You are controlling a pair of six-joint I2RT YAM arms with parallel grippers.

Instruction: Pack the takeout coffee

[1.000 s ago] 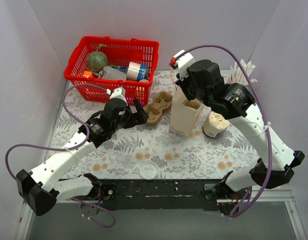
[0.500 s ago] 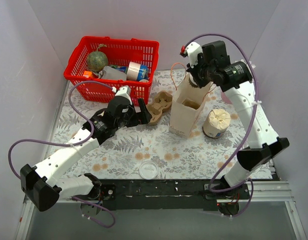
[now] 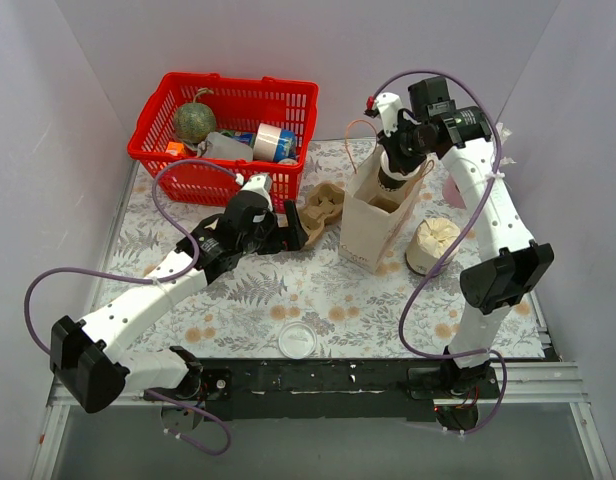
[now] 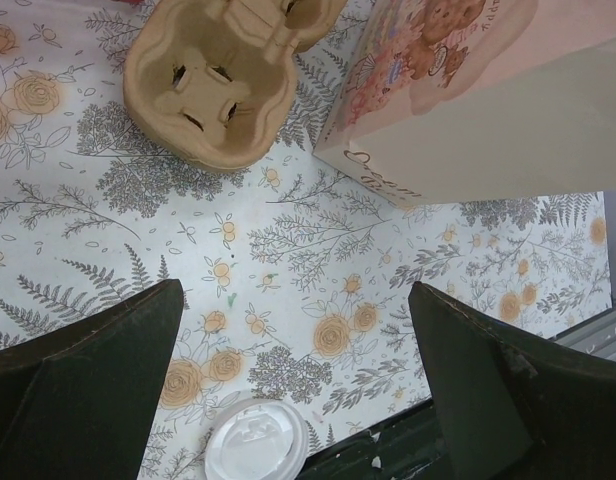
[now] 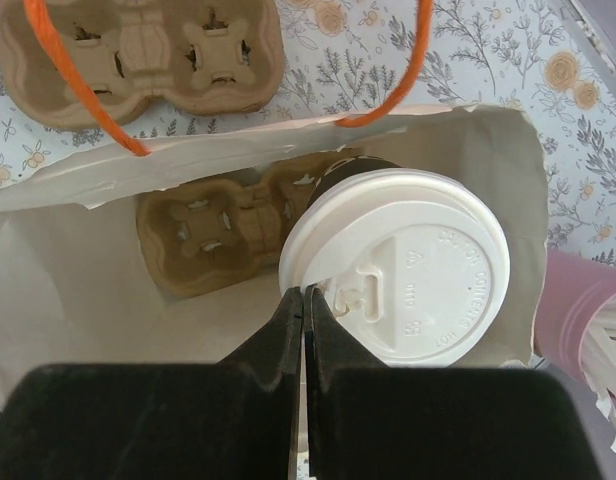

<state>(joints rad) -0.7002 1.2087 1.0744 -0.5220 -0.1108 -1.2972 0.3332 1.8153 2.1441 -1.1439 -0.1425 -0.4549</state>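
Pinching item: right gripper (image 5: 303, 300), jaws shut flat together on the near rim of the white plastic lid (image 5: 418, 260), no gap showing between the fingers. Item held: takeout coffee (image 3: 390, 182), upright, hanging in the mouth of the paper bag (image 3: 373, 235), its dark band showing at the bag's top edge in the overhead view. Bag contents: one pulp cup carrier (image 5: 203, 235) lying at the bottom, beside and below the cup. Bag fittings: orange cord handles (image 5: 78, 80), arching across the opening. Handling, judged: paper wall light and soft, easily dented by a hard squeeze; lid smooth, slippery, and only pressed on, so a grip on its rim alone risks it popping off or the cup swinging; fill level cannot be told, so treat it as liable to spill if tilted. Preferred hold, judged: around the dark upper wall just under the lid, where the rolled rim stiffens it. Outlying: second carrier (image 4: 213, 90) on the floral cloth, just beside the bag; spare lid (image 4: 256, 440) near the front edge. Left gripper (image 4: 293, 290): jaws spread wide, empty, over the cloth.
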